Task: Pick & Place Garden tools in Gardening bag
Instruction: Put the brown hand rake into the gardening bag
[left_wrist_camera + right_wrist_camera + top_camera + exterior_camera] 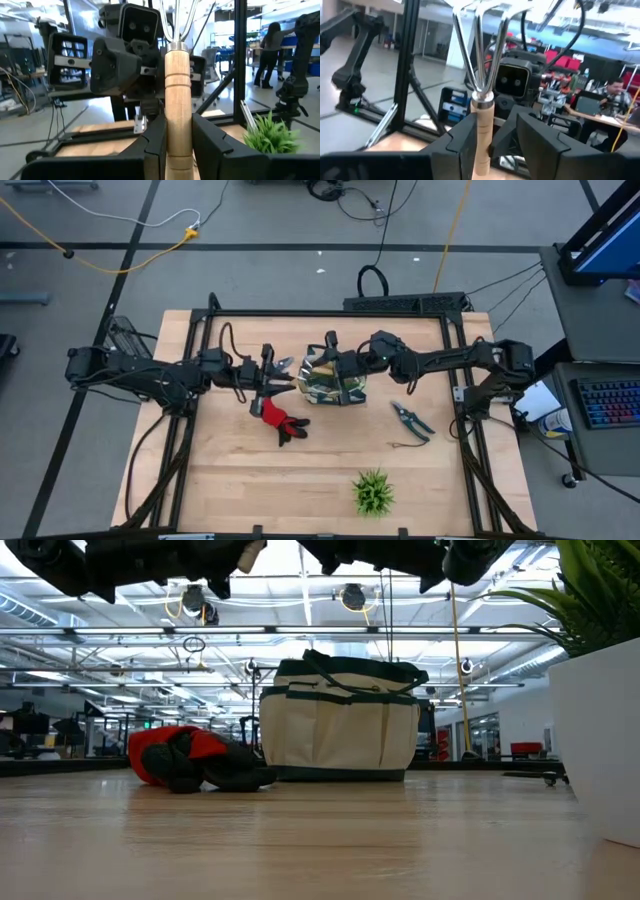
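From above, the two grippers meet over the middle of the table and their dark links cover much of what they carry, so the tool between them reads only as a small pale sliver beside the gardening bag (335, 380). The wrist views settle it: the left gripper (179, 135) has its fingers pressed against the light wooden handle of a small rake (177, 75), whose silver tines run out of the frame at the top. The right gripper (492, 132) shows a rake (482, 60) with curved silver prongs fully in sight, its wooden handle passing between the two fingers (whether they actually press on it is hard to make out, as a gap shows on one side). From table height both grippers are cut off at the upper edge, and only dark shapes hang above the bag. The bag stands upright near the table's centre, cream fabric with dark green trim and loop handles. Just beside it lies the red-and-black glove (279, 420), crumpled on the wood. The pruning shears (411, 419) lie apart on the bag's other side, and the green spiky plant (373, 492) stands near the front edge of the table (230, 490).
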